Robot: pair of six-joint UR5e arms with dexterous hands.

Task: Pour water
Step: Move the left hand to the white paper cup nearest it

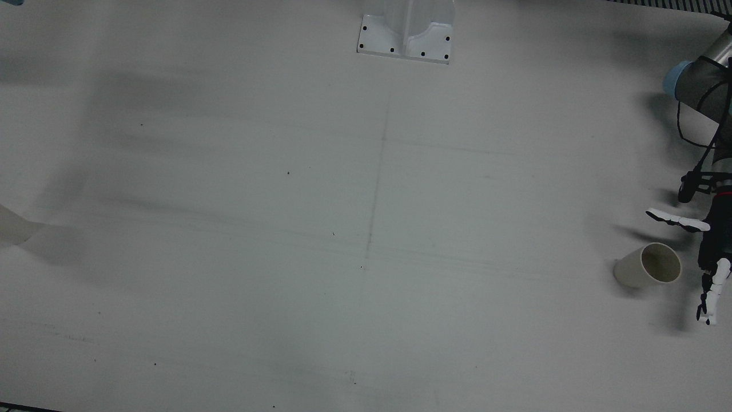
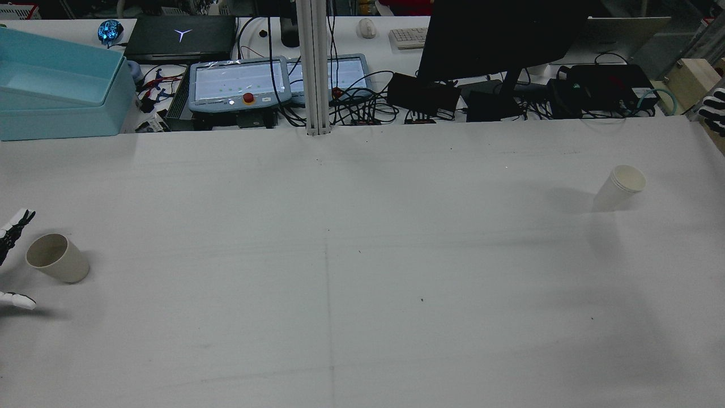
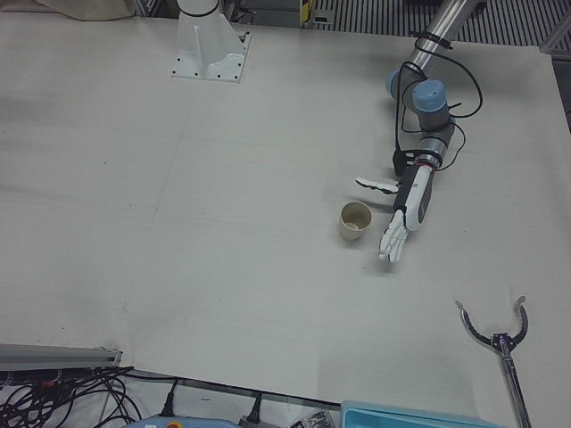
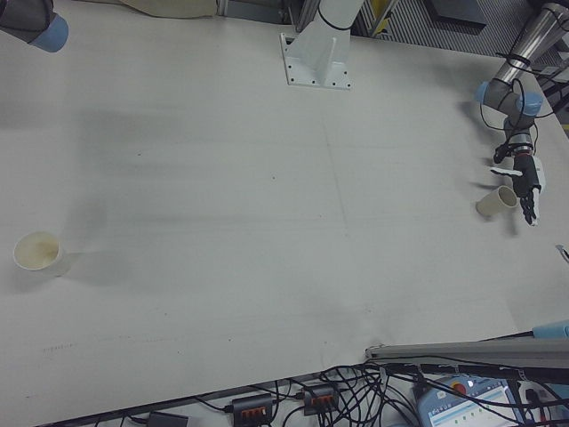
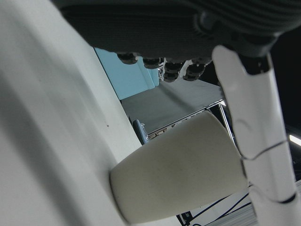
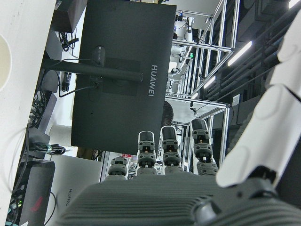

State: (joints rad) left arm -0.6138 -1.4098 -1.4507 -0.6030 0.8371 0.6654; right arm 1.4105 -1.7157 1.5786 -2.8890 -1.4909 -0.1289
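Observation:
A beige cup (image 1: pixel 649 265) stands upright on the table near the left arm's side edge; it also shows in the rear view (image 2: pixel 56 258) and the left-front view (image 3: pixel 354 220). My left hand (image 1: pixel 709 246) is open right beside it, fingers spread on either side of the cup without touching it (image 3: pixel 406 209). The left hand view shows the cup's wall (image 5: pixel 183 174) close to one finger (image 5: pixel 254 117). A white paper cup (image 2: pixel 620 187) stands far across on the right arm's side (image 4: pixel 37 252). My right hand (image 2: pixel 715 110) hovers open at the table's far edge, well away from that cup.
A white pedestal base (image 1: pixel 405 40) is bolted at the table's back centre. Beyond the far edge stand a monitor (image 2: pixel 498 34), teach pendants (image 2: pixel 238 85), cables and a light blue bin (image 2: pixel 56 85). A grabber tool (image 3: pixel 495 339) lies near the left hand's corner.

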